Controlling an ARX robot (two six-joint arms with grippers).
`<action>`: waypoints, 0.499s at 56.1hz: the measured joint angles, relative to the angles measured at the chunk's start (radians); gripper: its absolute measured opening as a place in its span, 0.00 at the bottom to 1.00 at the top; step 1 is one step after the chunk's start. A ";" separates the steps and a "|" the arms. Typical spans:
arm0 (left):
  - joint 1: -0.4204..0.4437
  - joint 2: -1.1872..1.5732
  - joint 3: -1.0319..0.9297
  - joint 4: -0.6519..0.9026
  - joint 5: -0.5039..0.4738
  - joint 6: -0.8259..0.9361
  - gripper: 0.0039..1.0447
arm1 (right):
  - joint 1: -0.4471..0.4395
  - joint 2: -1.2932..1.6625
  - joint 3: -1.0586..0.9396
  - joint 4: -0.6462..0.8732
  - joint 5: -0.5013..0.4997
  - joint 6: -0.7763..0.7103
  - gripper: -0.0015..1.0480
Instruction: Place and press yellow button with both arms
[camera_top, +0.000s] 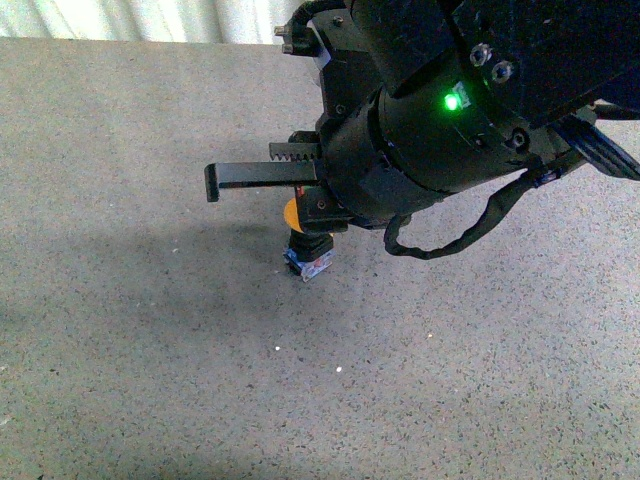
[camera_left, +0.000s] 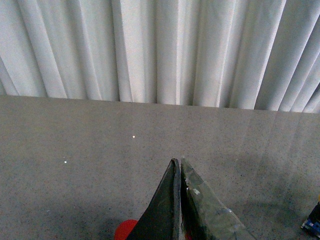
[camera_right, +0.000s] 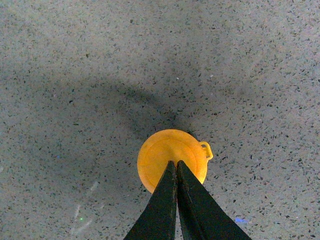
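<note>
From the front, the yellow button (camera_top: 308, 248) stands on the desk (camera_top: 120, 330) beneath the right arm (camera_top: 430, 130), so placing looks done. The left pincer (camera_left: 177, 165) is closed on nothing above the desk, with a round red object by its fingers. The right pincer (camera_right: 176, 165), closed and empty, has its tips on the yellow cap, so the press seems begun by this arm only.

Light is moderate and diffuse. The pleated white curtain (camera_left: 160, 50) reads brightest and is washed out in the front view. The bulky black robot arm (camera_top: 450, 120) casts a broad, soft shadow leftward across the speckled grey tabletop (camera_top: 120, 400). Its green indicator light (camera_top: 452, 101) blooms. Focus is acceptable, with fine grain visible.
</note>
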 joint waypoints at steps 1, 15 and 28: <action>0.000 0.000 0.000 0.000 0.000 0.000 0.01 | 0.000 0.000 0.000 0.001 0.000 0.000 0.01; 0.000 0.000 0.000 0.000 0.000 0.000 0.01 | -0.013 -0.015 -0.015 0.050 -0.019 0.019 0.01; 0.000 0.000 0.000 0.000 0.000 0.000 0.01 | -0.040 -0.111 -0.042 0.056 -0.026 0.031 0.01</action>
